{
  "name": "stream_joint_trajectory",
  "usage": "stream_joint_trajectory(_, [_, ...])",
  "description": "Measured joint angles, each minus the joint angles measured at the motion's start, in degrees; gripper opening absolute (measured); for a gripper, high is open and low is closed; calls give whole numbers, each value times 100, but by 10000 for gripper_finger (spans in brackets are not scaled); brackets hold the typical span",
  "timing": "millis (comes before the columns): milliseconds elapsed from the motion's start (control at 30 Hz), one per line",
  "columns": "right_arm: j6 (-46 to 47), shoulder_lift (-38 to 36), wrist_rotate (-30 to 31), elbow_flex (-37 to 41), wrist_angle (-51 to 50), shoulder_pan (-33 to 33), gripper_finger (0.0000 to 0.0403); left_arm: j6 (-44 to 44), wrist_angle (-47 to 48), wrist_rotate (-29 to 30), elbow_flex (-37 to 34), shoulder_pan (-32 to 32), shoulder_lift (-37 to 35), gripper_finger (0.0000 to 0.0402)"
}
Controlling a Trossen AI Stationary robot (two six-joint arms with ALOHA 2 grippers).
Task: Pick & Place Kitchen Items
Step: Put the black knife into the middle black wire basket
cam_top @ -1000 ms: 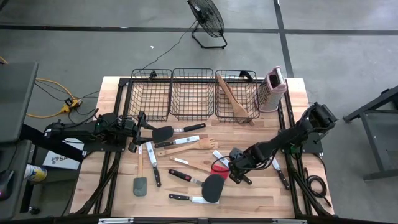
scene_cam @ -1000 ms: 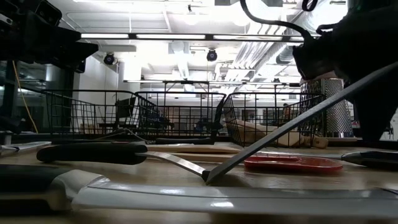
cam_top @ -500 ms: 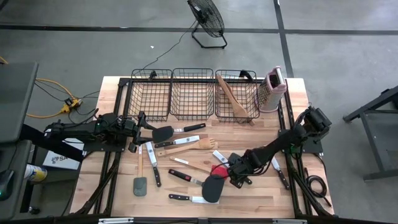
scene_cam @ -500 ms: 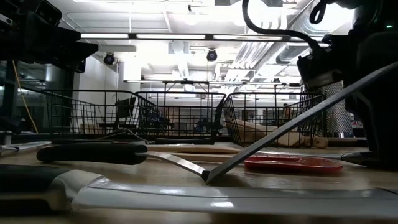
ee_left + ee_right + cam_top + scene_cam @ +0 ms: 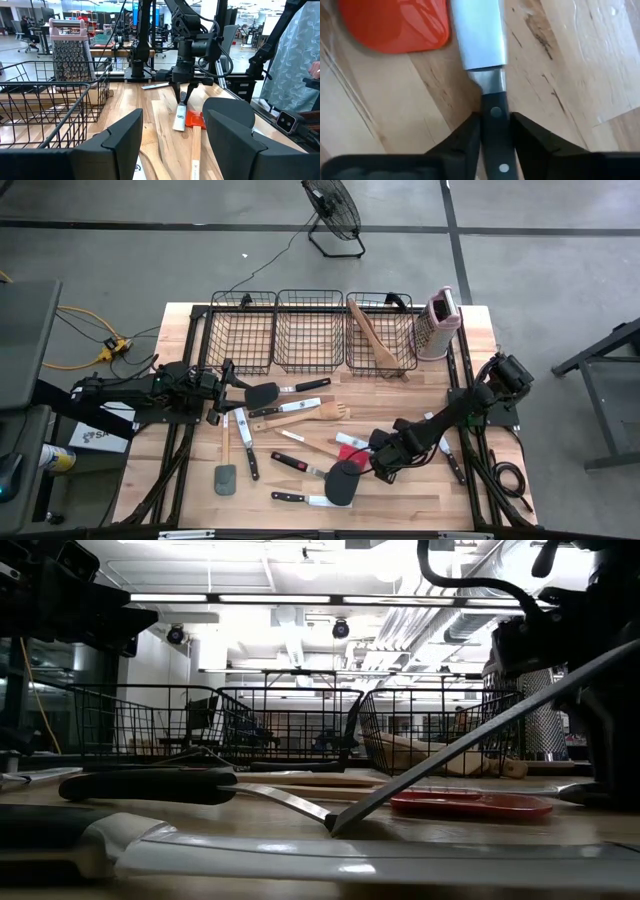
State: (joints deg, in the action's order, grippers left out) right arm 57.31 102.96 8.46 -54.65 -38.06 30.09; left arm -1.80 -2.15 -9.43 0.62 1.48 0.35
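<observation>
Right hand [image 5: 383,463] now lower over table, fingers [image 5: 465,140] pinching knife [image 5: 487,60] handle, red spatula [image 5: 395,25] just beside.

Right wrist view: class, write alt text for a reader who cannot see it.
The right pincer closes its two dark fingers around the black riveted handle of a steel knife lying on the pale wooden table. A red spatula head lies beside the blade.

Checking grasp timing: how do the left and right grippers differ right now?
The left gripper stands open with nothing between its fingers; the right gripper has its fingers pressed on both sides of the knife's black handle. The left gripper is over the left part of the table; the right gripper is low beside the red spatula head. Both are dark two-finger grippers.
</observation>
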Motion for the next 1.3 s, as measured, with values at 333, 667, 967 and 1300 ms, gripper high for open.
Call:
stream_joint_trajectory(333, [-121, -124, 18, 25, -46, -103, 74, 0, 0, 0, 0, 1, 0, 212])
stream_joint_trajectory(667, [-380, -1066, 1347, 50, -271, -277, 74, 0, 0, -1, 0, 0, -1, 212])
stream_joint_trajectory(967, [-1868, -1834, 2427, 43, 516, -812, 74, 0, 0, 0, 0, -1, -1, 212])
stream_joint_trajectory(1300, [-4573, -2006, 1864, 31, 3430, -2173, 74, -4, 2, 0, 0, -1, -1, 212])
